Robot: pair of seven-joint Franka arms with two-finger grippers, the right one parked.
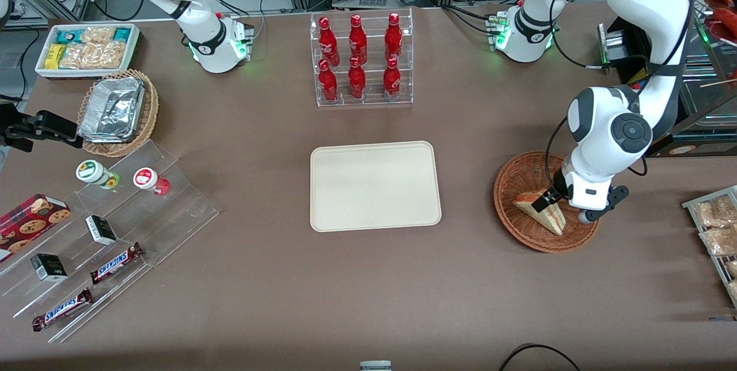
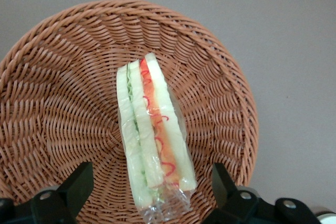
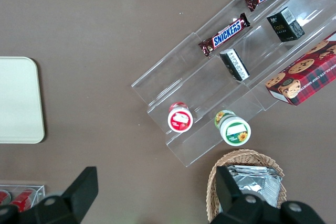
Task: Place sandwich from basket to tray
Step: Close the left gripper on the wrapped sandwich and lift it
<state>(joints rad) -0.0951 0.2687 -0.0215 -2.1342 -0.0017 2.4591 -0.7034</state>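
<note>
The sandwich [image 1: 541, 214], a wedge of white bread with orange-red and pale green layers in clear wrap, lies in the reddish-brown wicker basket [image 1: 508, 186]. My left gripper [image 1: 563, 209] is above the basket, open, with one finger on each side of the sandwich's wrapped end and a gap to both. In the left wrist view the sandwich [image 2: 152, 124] lies between the dark fingers [image 2: 79, 184] on the basket's weave [image 2: 63, 103]; the gripper [image 2: 151, 190] holds nothing. The cream-beige tray [image 1: 374, 186] lies flat at mid-table, toward the parked arm from the basket.
A clear rack of red bottles [image 1: 363, 60] stands farther from the front camera than the tray. A rack of snack packets [image 1: 717, 227] lies at the working arm's end. A tan basket of foil containers [image 1: 118, 112], a white snack bin [image 1: 86, 48] and acrylic steps [image 1: 115, 233] lie toward the parked arm's end.
</note>
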